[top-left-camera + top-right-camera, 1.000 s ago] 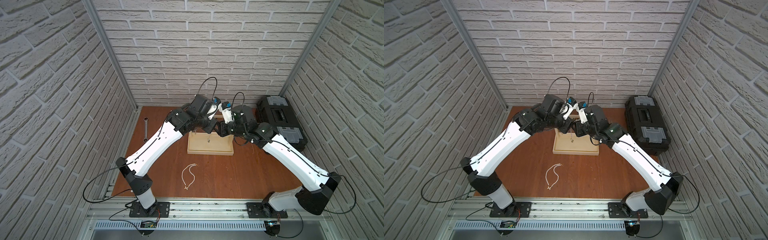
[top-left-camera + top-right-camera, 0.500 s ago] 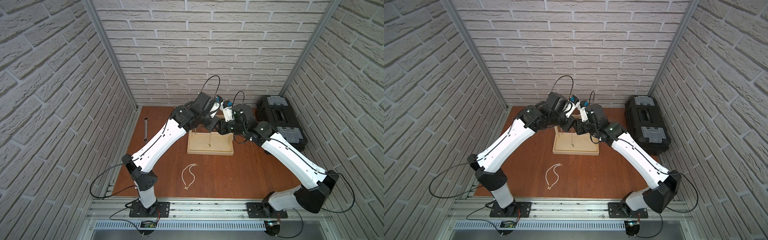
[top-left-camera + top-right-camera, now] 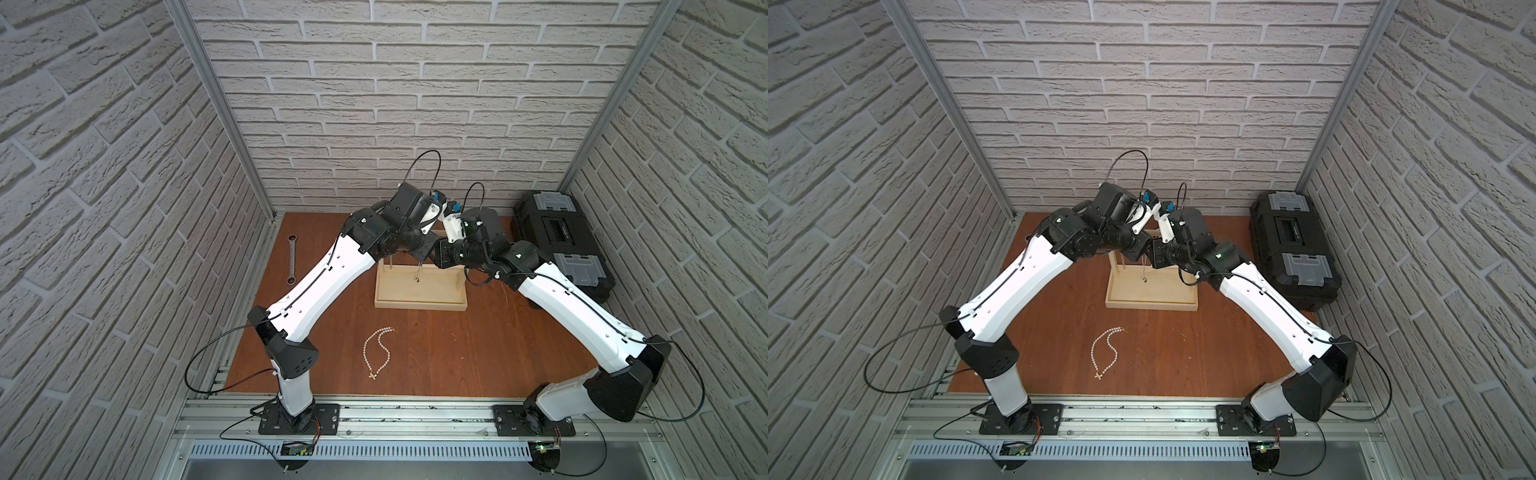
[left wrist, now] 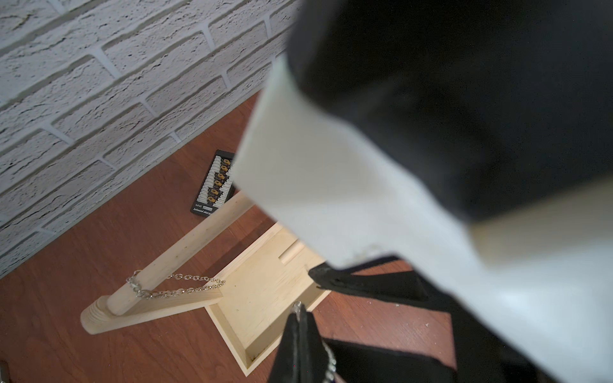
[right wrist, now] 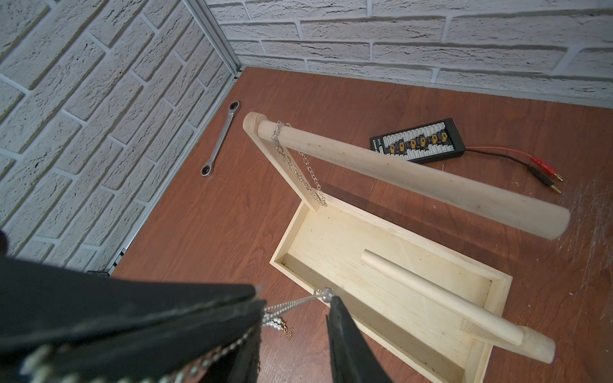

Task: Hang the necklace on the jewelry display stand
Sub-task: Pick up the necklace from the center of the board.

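Left gripper [image 4: 300, 318] is clamped shut on the necklace [image 5: 313, 296]. The half-open right gripper [image 5: 295, 303] should grip its loose end, then both drape it over the dowel [image 5: 398, 172].

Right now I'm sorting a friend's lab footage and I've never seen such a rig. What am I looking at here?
Two white-and-black robot arms stand at the edge of a brown wooden table. Two pictures look down from overhead; two come from cameras on the arms' wrists. Both arms reach over the pale wooden jewelry display stand, where a silver link chain hangs on its bar. The left end effector is shut on a thin silver necklace; the right end effector has its jaws apart beside it. On the table lie a white bead necklace with a cross, a steel spanner, a black toolbox and a black connector board.
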`<action>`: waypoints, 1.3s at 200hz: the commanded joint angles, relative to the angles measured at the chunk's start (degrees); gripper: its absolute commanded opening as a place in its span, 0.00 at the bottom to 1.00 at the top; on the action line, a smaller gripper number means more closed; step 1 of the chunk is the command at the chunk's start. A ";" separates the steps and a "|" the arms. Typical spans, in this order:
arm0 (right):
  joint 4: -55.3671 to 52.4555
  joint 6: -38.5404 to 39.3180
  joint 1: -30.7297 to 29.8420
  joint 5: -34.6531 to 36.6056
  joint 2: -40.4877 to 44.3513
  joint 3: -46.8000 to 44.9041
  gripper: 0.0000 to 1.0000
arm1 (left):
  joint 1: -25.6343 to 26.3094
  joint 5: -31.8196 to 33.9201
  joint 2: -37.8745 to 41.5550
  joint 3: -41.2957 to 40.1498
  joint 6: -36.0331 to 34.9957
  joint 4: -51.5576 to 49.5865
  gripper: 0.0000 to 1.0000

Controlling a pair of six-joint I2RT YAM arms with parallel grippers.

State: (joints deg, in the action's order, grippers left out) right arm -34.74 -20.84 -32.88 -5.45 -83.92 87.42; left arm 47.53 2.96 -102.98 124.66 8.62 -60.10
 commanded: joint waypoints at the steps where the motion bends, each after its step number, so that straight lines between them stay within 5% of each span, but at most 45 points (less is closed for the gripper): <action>1: 6.71 1.22 -0.43 -1.68 0.01 1.45 0.30 | 0.44 -3.04 -1.80 1.87 -0.71 -0.85 0.00; 94: 9.54 1.70 1.00 -0.07 0.77 0.56 0.09 | -2.25 -6.09 -2.68 4.10 1.38 -1.63 0.00; 260: 9.63 5.98 4.24 8.02 2.50 2.22 0.08 | -7.27 -14.50 -5.23 6.92 5.44 3.14 0.00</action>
State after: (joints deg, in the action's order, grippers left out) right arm -28.47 -16.12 -29.50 0.03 -82.43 87.61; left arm 41.32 -8.43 -106.02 129.12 12.93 -60.20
